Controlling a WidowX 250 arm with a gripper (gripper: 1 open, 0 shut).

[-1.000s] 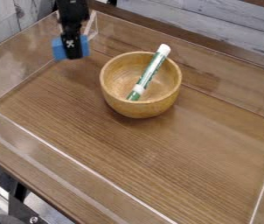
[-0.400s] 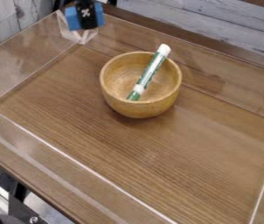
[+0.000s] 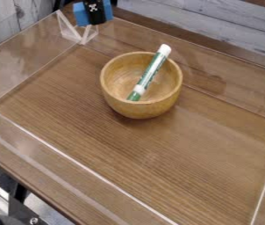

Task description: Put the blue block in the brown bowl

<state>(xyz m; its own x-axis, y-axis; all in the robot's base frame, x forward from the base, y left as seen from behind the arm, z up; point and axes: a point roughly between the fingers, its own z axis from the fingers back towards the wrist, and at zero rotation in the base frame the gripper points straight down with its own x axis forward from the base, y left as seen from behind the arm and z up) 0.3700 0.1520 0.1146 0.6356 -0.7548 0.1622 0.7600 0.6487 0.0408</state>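
Observation:
The brown bowl stands on the wooden table a little past its middle. At the top edge of the view, up and left of the bowl, my gripper hangs well above the table. It is shut on the blue block. Broad patches of blue show beside the black fingers, and most of the gripper is cut off by the frame edge.
A green-and-white tube leans inside the bowl, its white cap over the far rim. Low clear plastic walls ring the wooden table. Grey planks run along the back right.
The gripper has carried the blue block up off the table and toward the upper right of the view, nearly out of frame. The bowl and tube have not moved.

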